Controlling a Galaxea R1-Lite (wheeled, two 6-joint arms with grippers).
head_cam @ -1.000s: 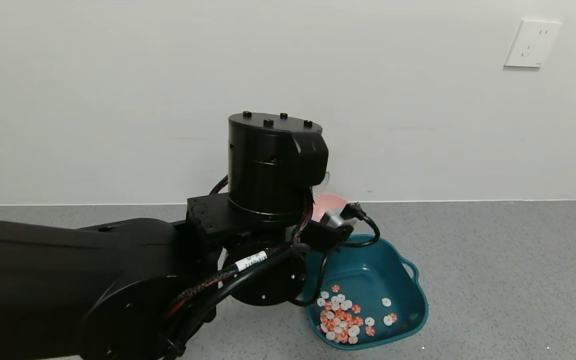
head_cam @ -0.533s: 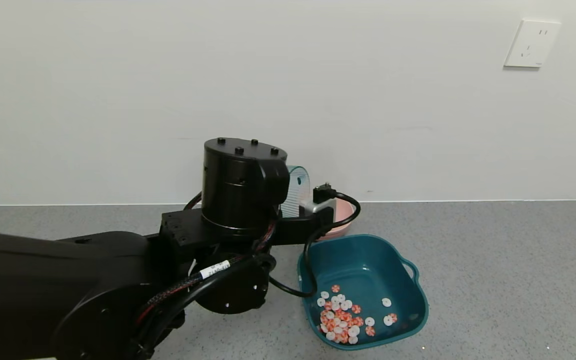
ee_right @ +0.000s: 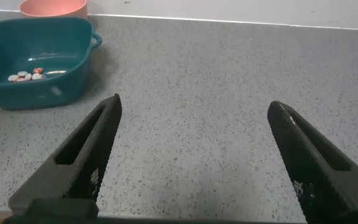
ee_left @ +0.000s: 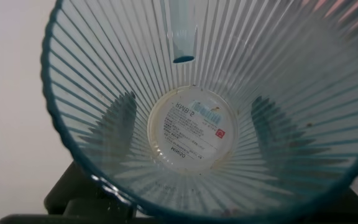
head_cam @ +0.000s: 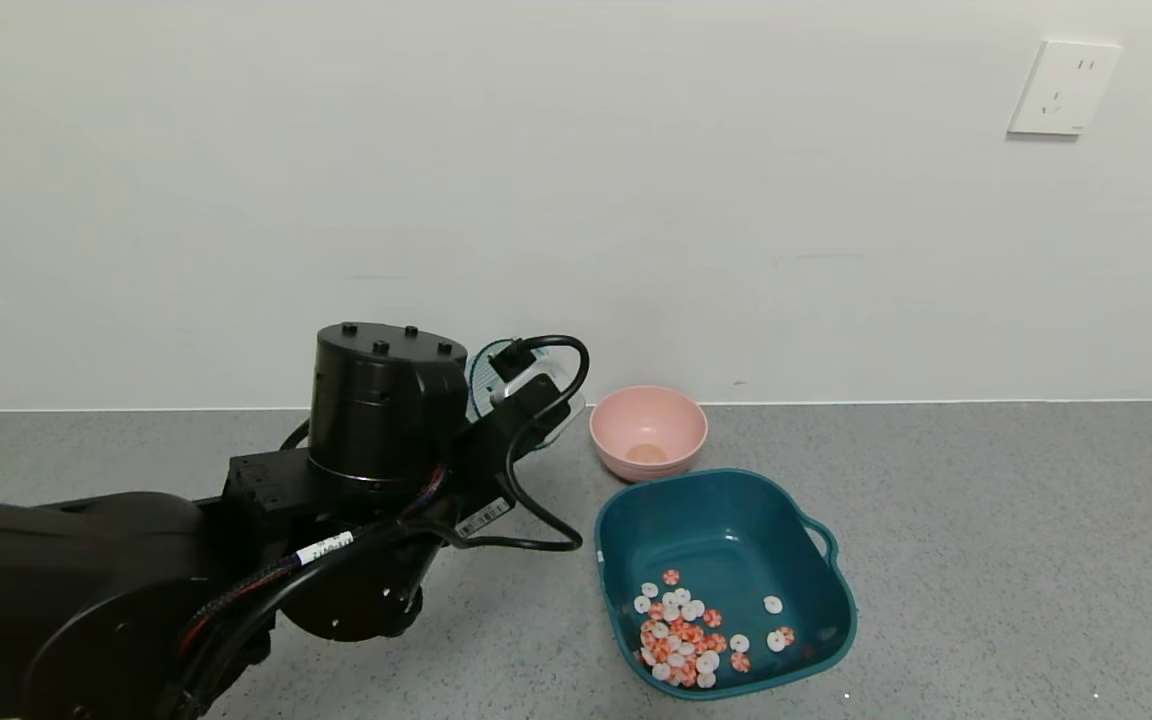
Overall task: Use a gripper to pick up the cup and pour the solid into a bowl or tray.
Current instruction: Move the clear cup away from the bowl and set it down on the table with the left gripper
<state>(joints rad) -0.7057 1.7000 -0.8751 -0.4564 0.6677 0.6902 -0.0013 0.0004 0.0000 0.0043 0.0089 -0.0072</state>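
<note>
My left gripper (head_cam: 521,405) is shut on the ribbed blue-green cup (head_cam: 481,378), held above the counter to the left of the pink bowl. In the left wrist view the cup (ee_left: 191,134) is empty; the fingers (ee_left: 120,124) show as dark shapes through its walls. The white and orange-red discs (head_cam: 681,635) lie in the near left corner of the dark teal tub (head_cam: 736,520). The tub (ee_right: 36,87) and discs (ee_right: 27,74) also show in the right wrist view. My right gripper (ee_right: 194,106) is open and empty over bare counter, right of the tub.
A small pink bowl (head_cam: 648,425) stands just behind the tub, near the wall; it also shows in the right wrist view (ee_right: 51,7). A white wall socket (head_cam: 1064,88) is at upper right. Grey speckled counter stretches to the right of the tub.
My left arm has swung left and lower with the cup, away from above the tub. The pink bowl, hidden before, is now in full view. The discs in the tub have not moved.
</note>
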